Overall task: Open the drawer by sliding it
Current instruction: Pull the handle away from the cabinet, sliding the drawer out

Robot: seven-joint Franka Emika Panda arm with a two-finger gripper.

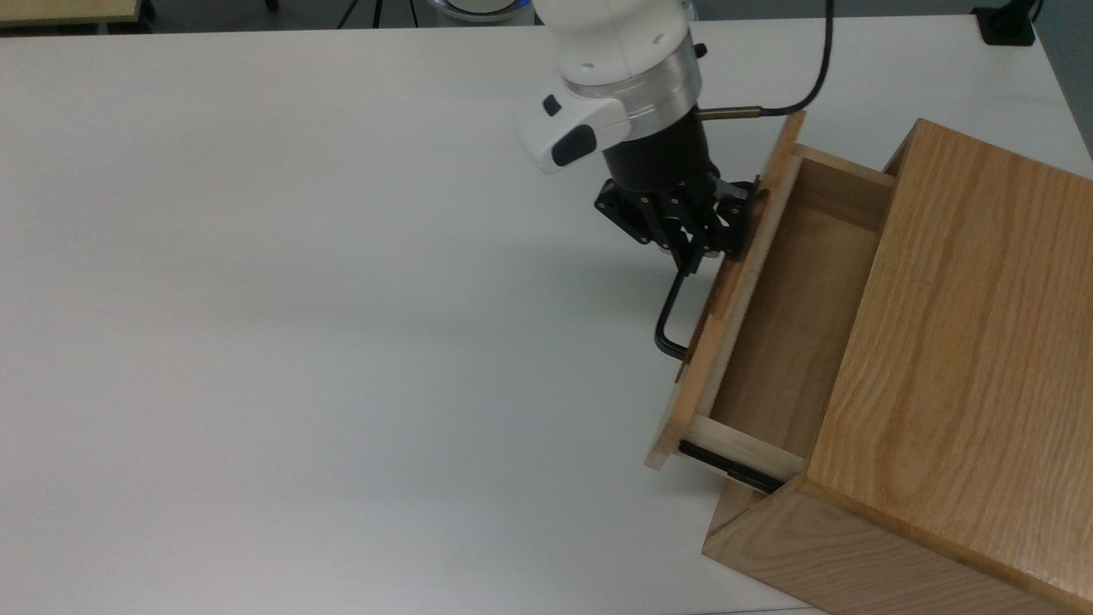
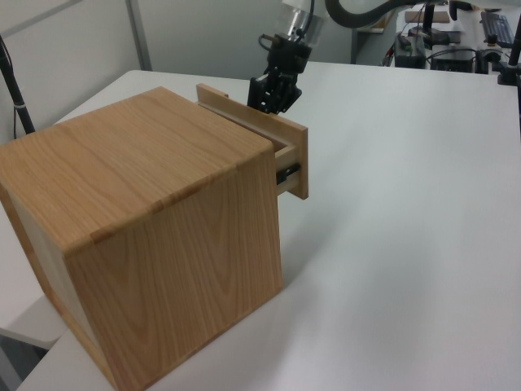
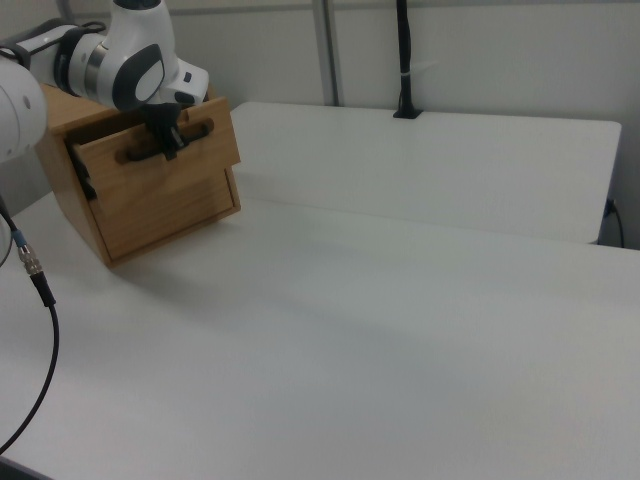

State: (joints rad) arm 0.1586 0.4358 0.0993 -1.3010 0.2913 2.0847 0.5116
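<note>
The light-wood drawer (image 1: 790,325) stands pulled partly out of the oak cabinet (image 1: 965,359), its bare inside showing in the top view. A black rail (image 1: 734,470) shows along its near side. My gripper (image 1: 693,254) is shut on the upper part of the black bar handle (image 1: 669,323) on the drawer's front panel (image 1: 726,316). In the left view the gripper (image 2: 273,99) sits just past the protruding panel (image 2: 281,142). In the right view the gripper (image 3: 172,143) holds the handle (image 3: 135,155) on the drawer (image 3: 150,175).
The cabinet (image 2: 146,228) sits at the corner of a wide white table (image 1: 299,299). The arm's cable (image 1: 815,73) loops above the drawer. A black post (image 3: 404,60) stands at the table's far edge in the right view, and another cable (image 3: 45,330) hangs at the right view's left.
</note>
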